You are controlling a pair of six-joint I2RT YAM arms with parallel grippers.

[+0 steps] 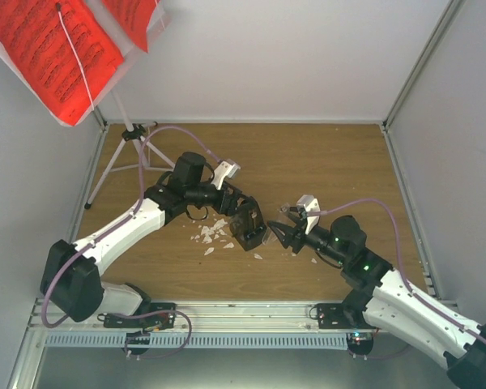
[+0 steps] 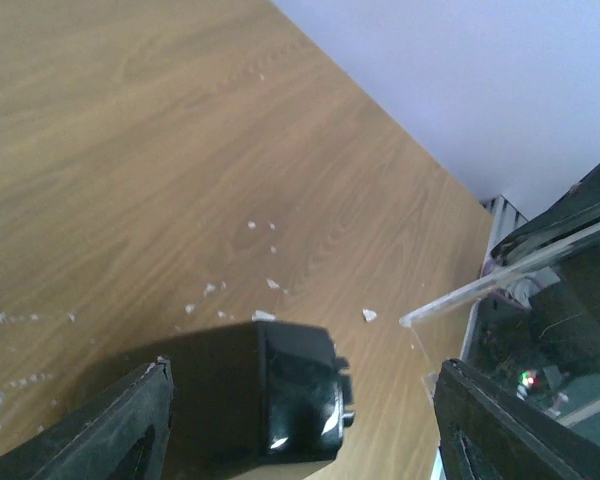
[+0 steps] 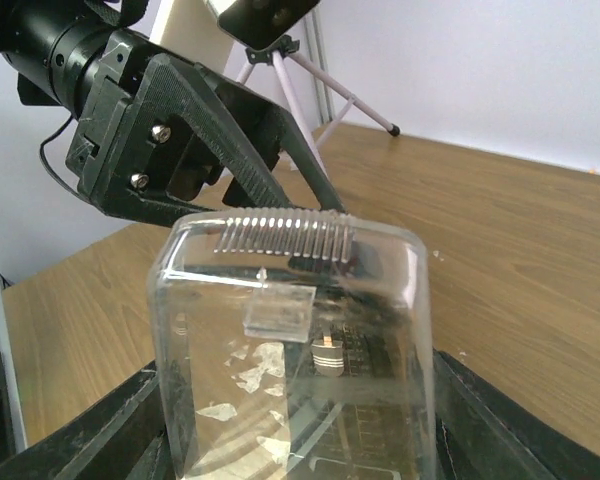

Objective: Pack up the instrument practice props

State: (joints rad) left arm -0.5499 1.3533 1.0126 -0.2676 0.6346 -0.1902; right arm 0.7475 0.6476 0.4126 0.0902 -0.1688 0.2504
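The left gripper [image 2: 302, 400] stands wide open around the small black metronome [image 2: 265, 390], which sits on the table [image 1: 324, 162] about midway between its left and right edges, with a gap showing at the right finger. White crumbs [image 1: 213, 233] lie just to its left. Facing it, the right gripper [image 3: 295, 410] is closed on a clear plastic cover [image 3: 290, 300]. The white music stand [image 1: 105, 170] stands in the far left corner, with the red sheets [image 1: 53, 44] on its tray.

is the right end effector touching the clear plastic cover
Touching: right wrist view shows the clear plastic cover pressed between the right end effector's fingers.
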